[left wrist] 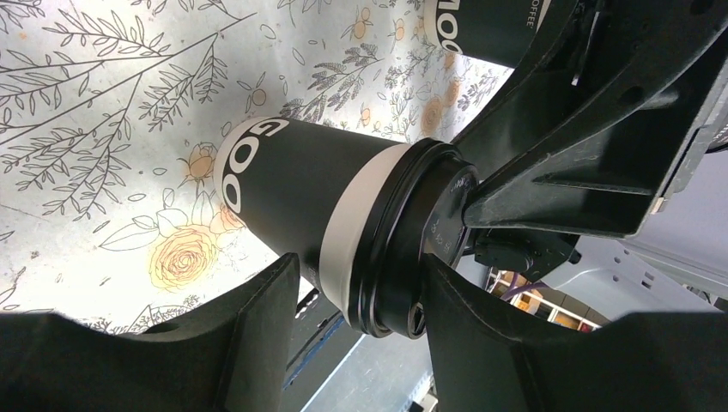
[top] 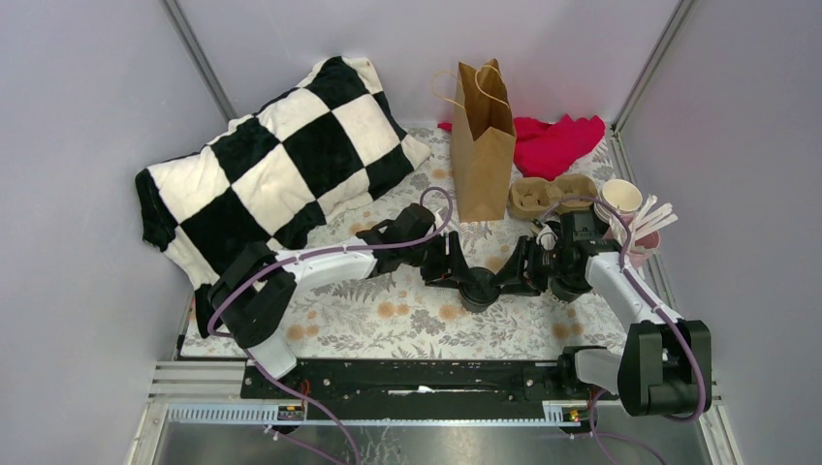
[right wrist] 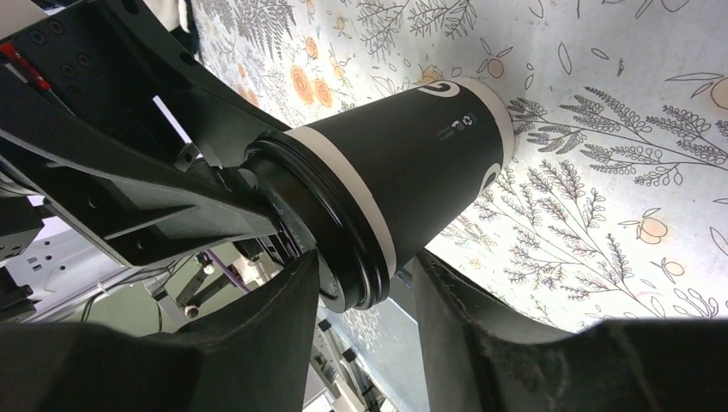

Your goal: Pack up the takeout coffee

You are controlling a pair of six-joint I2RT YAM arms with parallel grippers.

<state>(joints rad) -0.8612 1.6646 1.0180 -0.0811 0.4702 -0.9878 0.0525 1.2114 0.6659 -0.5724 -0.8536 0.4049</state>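
At coffee cup (left wrist: 292, 189) in front of bag (top: 482, 145): left hand (left wrist: 360, 300), right hand (right wrist: 367, 283) crowding.
Both grips unclear; a clash could tip it.

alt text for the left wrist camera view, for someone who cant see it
A black lidded coffee cup sits on a floral tablecloth, with the two fingers of the left gripper flanking its lid. A second black cup shows at the top edge.

Matt black coffee cup (right wrist: 412, 163), apparently paper, glossy plastic lid (right wrist: 350, 262).
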